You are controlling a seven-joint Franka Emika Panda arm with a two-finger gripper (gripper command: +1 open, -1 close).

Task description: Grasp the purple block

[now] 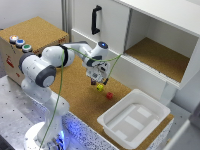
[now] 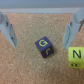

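The purple block [image 2: 44, 48] is a small dark cube with a yellow letter on its top face, lying on the cork surface. In the wrist view it appears between my two fingers [image 2: 9, 30], but well below the fingertips, and neither finger touches it. My gripper [image 2: 39, 45] is open above it. In the exterior view my gripper [image 1: 95, 80] hangs well above the cork and the yellow-green cube [image 1: 100, 87]; there the purple block shows as a small dark cube just below the fingers.
A yellow-green cube [image 2: 76, 57] lies close beside the purple block, below one finger. A red cube [image 1: 109, 95] lies a little further. A white tray [image 1: 132, 120] stands at the exterior view's lower right. An open cabinet [image 1: 160, 55] stands behind.
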